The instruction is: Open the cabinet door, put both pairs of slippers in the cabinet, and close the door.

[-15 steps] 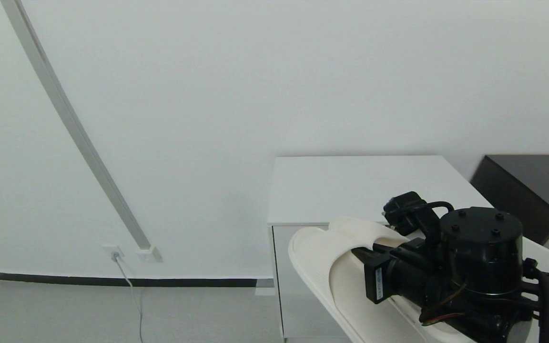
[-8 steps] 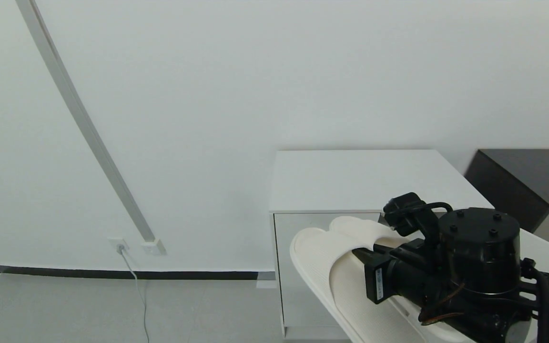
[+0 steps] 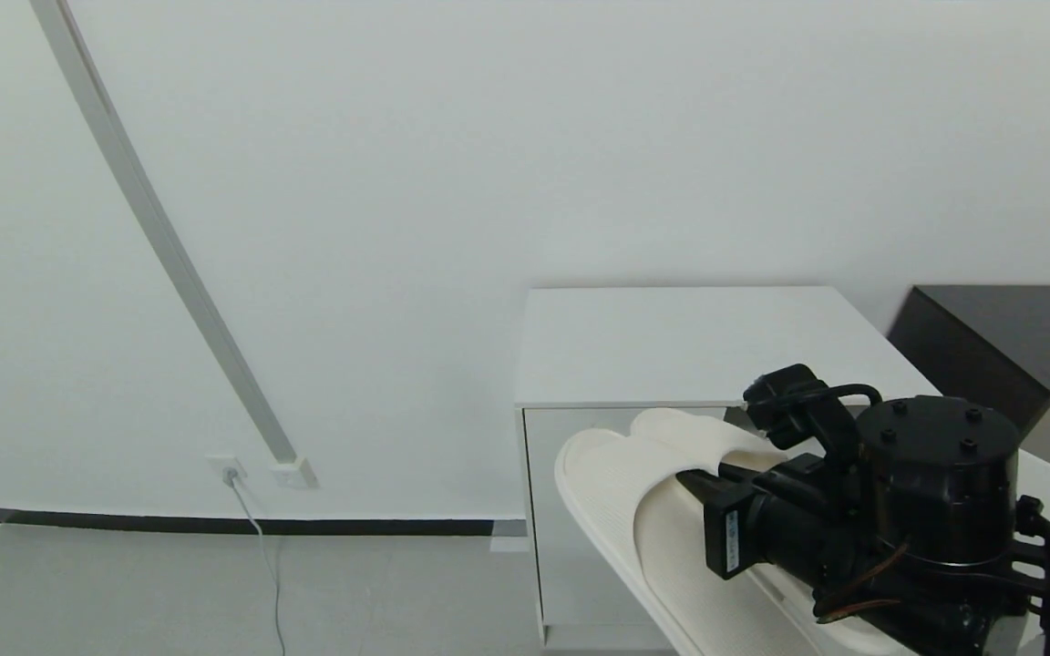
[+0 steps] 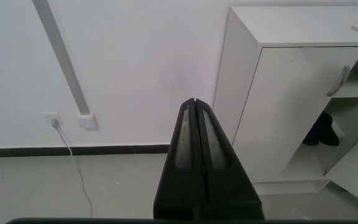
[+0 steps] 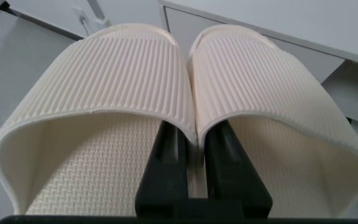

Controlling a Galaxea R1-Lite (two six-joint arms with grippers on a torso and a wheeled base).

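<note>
Head view is shifting between the earliest frame and the next: wall strip [image 3: 151, 219] and cabinet [image 3: 671, 342] are sliding together, so that is camera motion, not things moving. Since then the background is holding and only the right gripper [image 5: 194, 143] with its load is edging slightly rightward, toward the cabinet's open half. It is pinching the cream slippers [image 5: 117, 87] by their touching inner walls, one finger inside each, toes pointing at the cabinet front. The left gripper [image 4: 195, 112] is hanging with jaws pressed together, carrying nothing, facing the cabinet from the left. Left wrist view is showing the cabinet standing open on its right half, a dark shape [image 4: 321, 130] sitting inside, likely the other pair. Judging: opening looks done, this pair is going in, closing not yet done.
</note>
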